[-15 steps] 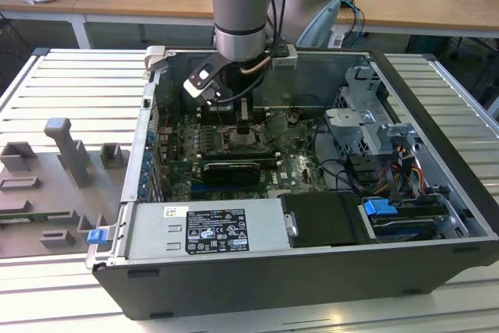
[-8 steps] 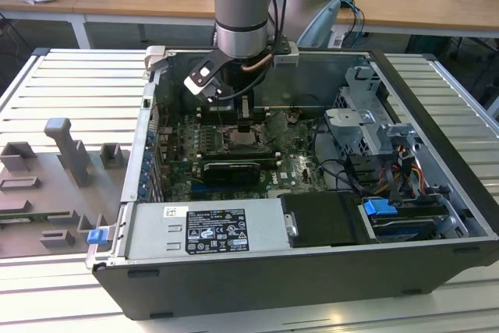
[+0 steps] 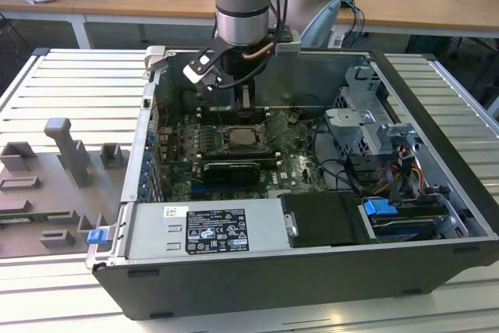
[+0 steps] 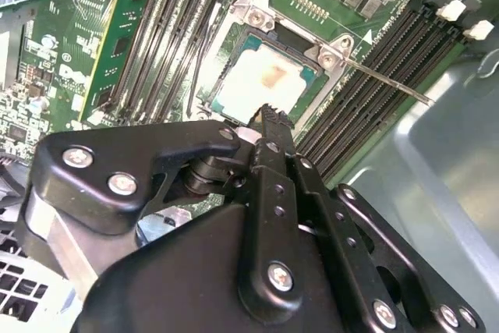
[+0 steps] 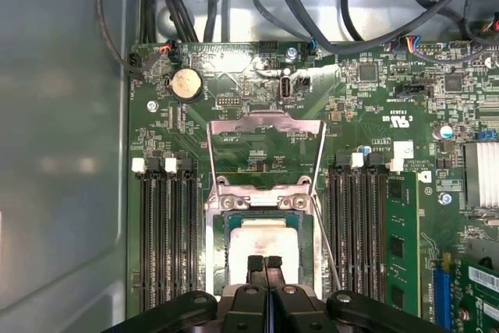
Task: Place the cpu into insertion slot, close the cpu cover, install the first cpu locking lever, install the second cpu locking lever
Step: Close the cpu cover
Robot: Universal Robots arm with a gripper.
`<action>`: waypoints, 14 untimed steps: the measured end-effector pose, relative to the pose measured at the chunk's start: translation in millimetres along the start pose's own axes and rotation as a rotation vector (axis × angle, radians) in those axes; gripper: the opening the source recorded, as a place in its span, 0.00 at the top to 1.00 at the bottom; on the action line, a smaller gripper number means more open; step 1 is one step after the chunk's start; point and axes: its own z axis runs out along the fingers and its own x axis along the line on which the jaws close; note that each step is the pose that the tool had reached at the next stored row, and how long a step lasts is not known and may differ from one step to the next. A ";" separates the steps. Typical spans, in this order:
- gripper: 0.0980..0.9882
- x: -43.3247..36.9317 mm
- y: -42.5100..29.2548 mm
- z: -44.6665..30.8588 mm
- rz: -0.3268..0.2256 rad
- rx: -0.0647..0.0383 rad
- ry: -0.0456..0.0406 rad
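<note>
over the open computer case point(image 3: 437, 107) on the slatted worktop point(image 3: 78, 76), the arm held the gripper point(image 3: 243, 97) pointing down at the green board.

jaws: closed fully, tips pressed against each other, nothing held between them. the first wrist view showed the gripper point(image 5: 263, 263) most plainly.

cpu point(image 5: 261, 239): lay flat in the insertion slot point(image 5: 217, 216), pale face up, with a faint tan mark near its middle in the second wrist view point(image 4: 265, 83). the tips sat just over one edge of the chip; could not tell whether they touched it.

cpu cover point(image 5: 265, 125): swung open, folded back from the slot on its hinge side, with green board visible through its cut-out.

a thin metal lever point(image 5: 327, 239) ran along one side of the slot, between it and a bank of memory slots point(image 5: 355, 232). a second bank point(image 5: 164, 232) flanked the other side. a coin battery point(image 5: 185, 83) sat beyond the open cover.
</note>
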 end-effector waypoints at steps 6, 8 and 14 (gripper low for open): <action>0.99 0.1 7.7 0.5 0.000 0.000 0.0000; 0.99 0.1 10.6 0.6 0.000 0.001 -0.0001; 0.99 0.2 11.3 -5.8 0.000 0.001 -0.0001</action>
